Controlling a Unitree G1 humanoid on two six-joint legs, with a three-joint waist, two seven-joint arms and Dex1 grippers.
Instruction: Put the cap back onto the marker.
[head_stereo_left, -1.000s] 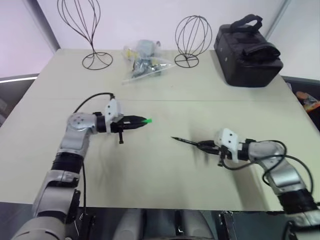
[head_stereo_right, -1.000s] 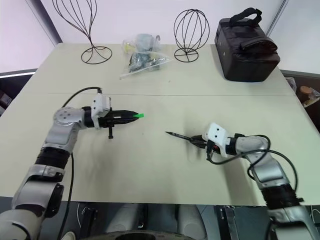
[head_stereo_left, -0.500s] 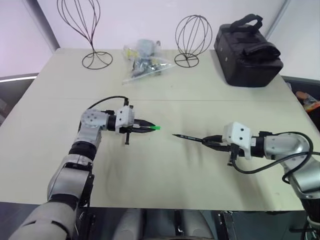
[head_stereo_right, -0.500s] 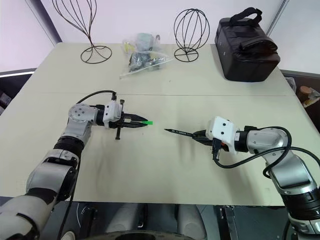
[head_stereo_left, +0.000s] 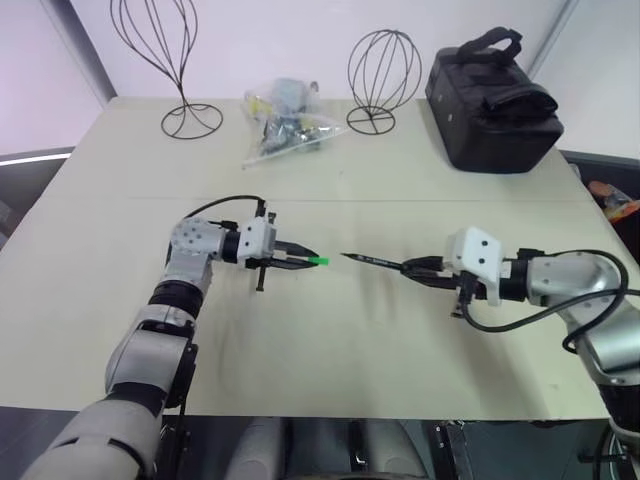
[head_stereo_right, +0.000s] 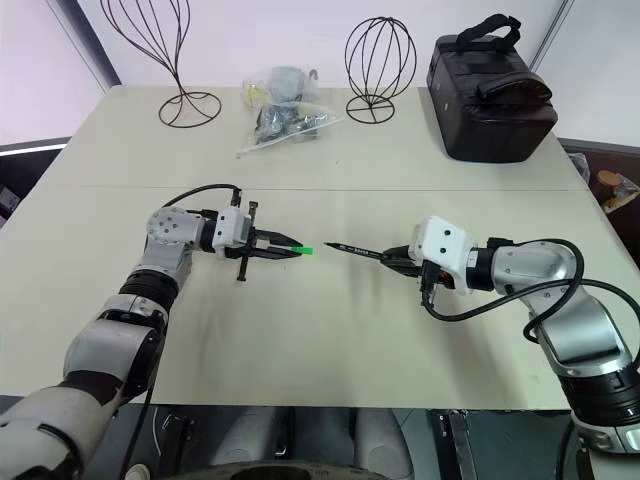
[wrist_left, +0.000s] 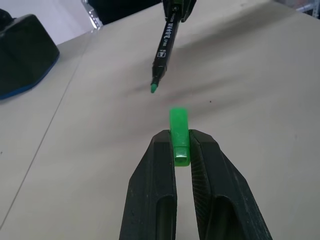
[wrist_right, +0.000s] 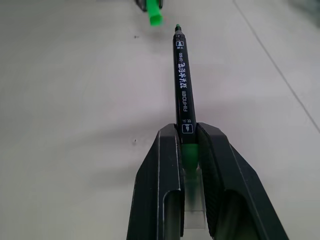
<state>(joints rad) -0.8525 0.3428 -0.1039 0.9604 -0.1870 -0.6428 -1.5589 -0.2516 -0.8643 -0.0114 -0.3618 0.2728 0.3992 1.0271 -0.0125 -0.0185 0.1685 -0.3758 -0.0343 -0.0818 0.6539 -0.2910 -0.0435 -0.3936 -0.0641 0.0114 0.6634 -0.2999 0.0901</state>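
1. Right now my left gripper (head_stereo_left: 312, 261) is clamped on the cap (wrist_left: 179, 135) — the bright green piece sticks out past my black fingertips, held above the middle of the table (head_stereo_left: 330, 340).
2. My right gripper (head_stereo_left: 412, 267) is closed on the marker (wrist_right: 182, 85), pinching it at its pale green end, with the black barrel pointing toward the cap.
3. The marker's fine tip sits just beside the cap's open end, apart, not touching — the two are roughly in line.
4. Along the table's far edge stand two wire stands (head_stereo_left: 383, 80), a plastic bag (head_stereo_left: 288, 122) and, toward the far right corner, a black bag (head_stereo_left: 492, 100).
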